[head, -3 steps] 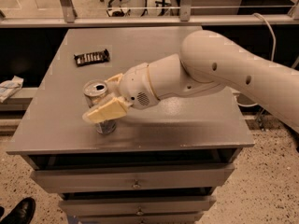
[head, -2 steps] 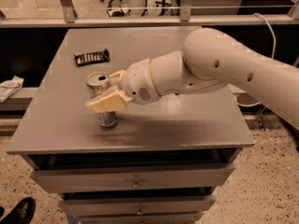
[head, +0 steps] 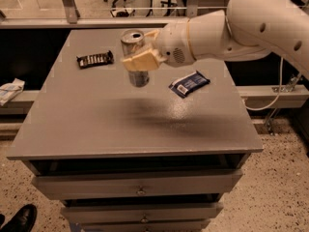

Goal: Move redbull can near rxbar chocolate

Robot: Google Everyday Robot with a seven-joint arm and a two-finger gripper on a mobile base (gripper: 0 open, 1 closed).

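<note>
The redbull can is slim, silver and blue, upright, with its silver top and pull-tab showing. My gripper is shut on the can around its upper half and holds it off the grey table, over the far middle of it. One cream finger crosses the front of the can. The rxbar chocolate, a flat dark bar with pale lettering, lies at the far left of the table, a short way left of the can.
A dark blue wrapped bar with a white label lies to the right of the can. The table has drawers below its front edge. A shoe shows at the bottom left. Glass partition and chair legs stand behind.
The gripper has lifted the can from the table's front left and carried it back and to the right, closer to the rxbar chocolate. The blue bar, hidden before, is uncovered.
</note>
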